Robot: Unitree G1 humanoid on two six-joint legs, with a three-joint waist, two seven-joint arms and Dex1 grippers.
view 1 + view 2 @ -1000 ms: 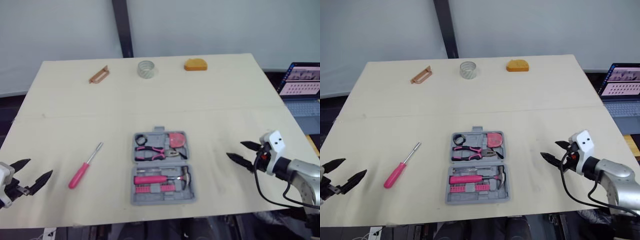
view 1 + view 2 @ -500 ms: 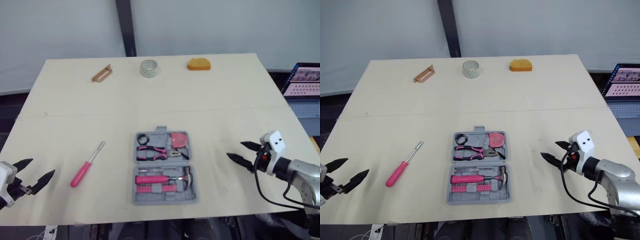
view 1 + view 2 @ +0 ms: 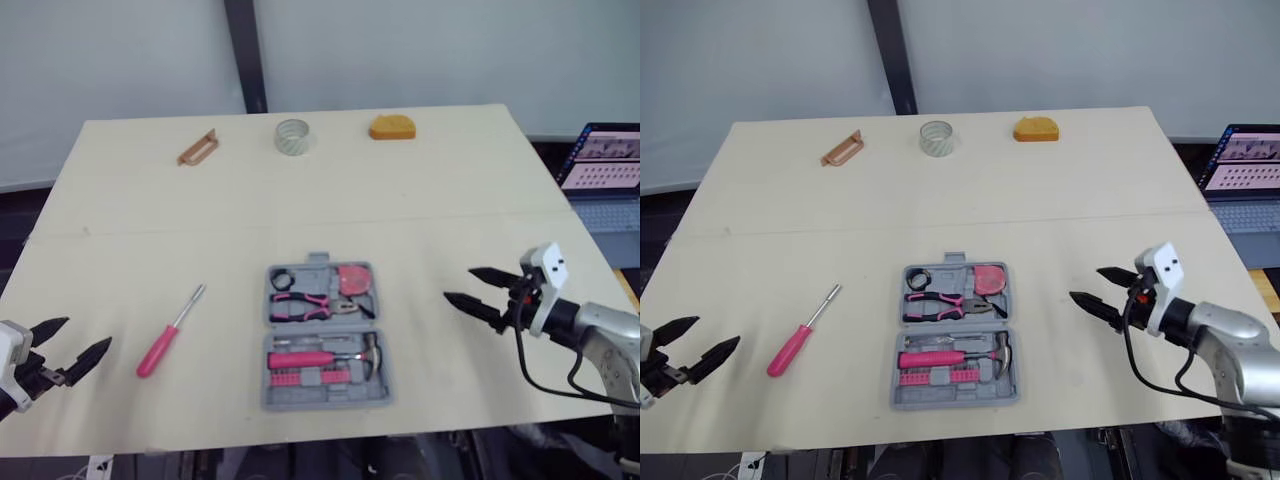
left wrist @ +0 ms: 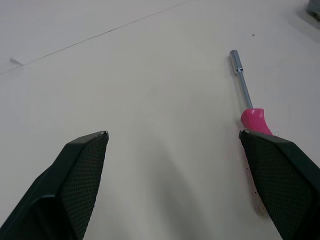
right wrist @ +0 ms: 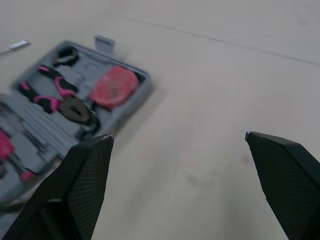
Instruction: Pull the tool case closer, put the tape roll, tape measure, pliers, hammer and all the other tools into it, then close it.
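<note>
1. Your tool case (image 3: 327, 335) lies open at the middle of the table (image 3: 450, 200), close to the near edge. Pliers (image 3: 305, 302) and a hammer (image 3: 320, 357) sit in its trays. The small pieces in its nearest row are too fine to name, and the right wrist view shows the case blurred and cut by the frame.
2. The screwdriver (image 3: 170, 331) lies loose left of the case, apart from it. In the left wrist view its pink handle runs behind one finger (image 4: 285, 185).
3. Along the far edge sit a clear glass-like cup, an orange item (image 3: 391, 128) (possibly a slice of bread) and a copper-coloured piece (image 3: 197, 148) you cannot identify from here.
4. The left gripper (image 3: 80, 335) is spread wide and empty by the near left corner, left of the screwdriver.
5. The right gripper (image 3: 459, 284) is parted and empty, pointing at the case over bare board on its right.
6. A laptop (image 3: 600, 158) stands past the table's right edge. Wide bare board separates the case from the far row.
</note>
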